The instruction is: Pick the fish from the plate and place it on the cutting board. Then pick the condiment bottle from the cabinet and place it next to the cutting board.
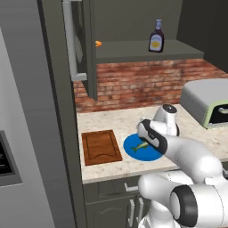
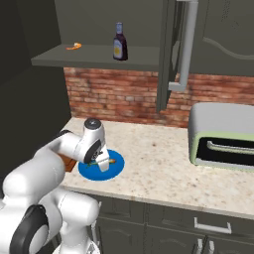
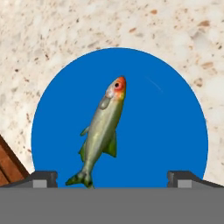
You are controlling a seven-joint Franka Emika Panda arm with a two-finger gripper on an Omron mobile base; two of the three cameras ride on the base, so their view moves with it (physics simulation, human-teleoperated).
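Observation:
The fish (image 3: 103, 127) lies on the blue plate (image 3: 166, 131), its red-tinged head pointing away from my hand. My gripper (image 3: 113, 179) hangs open just above the plate (image 2: 111, 171), fingertips wide apart, with the fish's tail between them, closer to the left tip. Nothing is held. The reddish-brown cutting board (image 1: 101, 147) lies on the counter just left of the plate (image 1: 136, 151); a corner of the cutting board (image 3: 8, 168) also shows in the hand view. The condiment bottle (image 1: 156, 36) stands upright on the open cabinet's shelf (image 1: 133, 49), above and behind.
The cabinet door with its grey bar handle (image 1: 69, 40) stands open above the counter's left end. A small orange item (image 2: 74, 46) lies on the shelf left of the bottle. A grey-green toaster oven (image 2: 223, 136) sits on the counter to the right. A brick wall (image 2: 124, 99) backs the counter.

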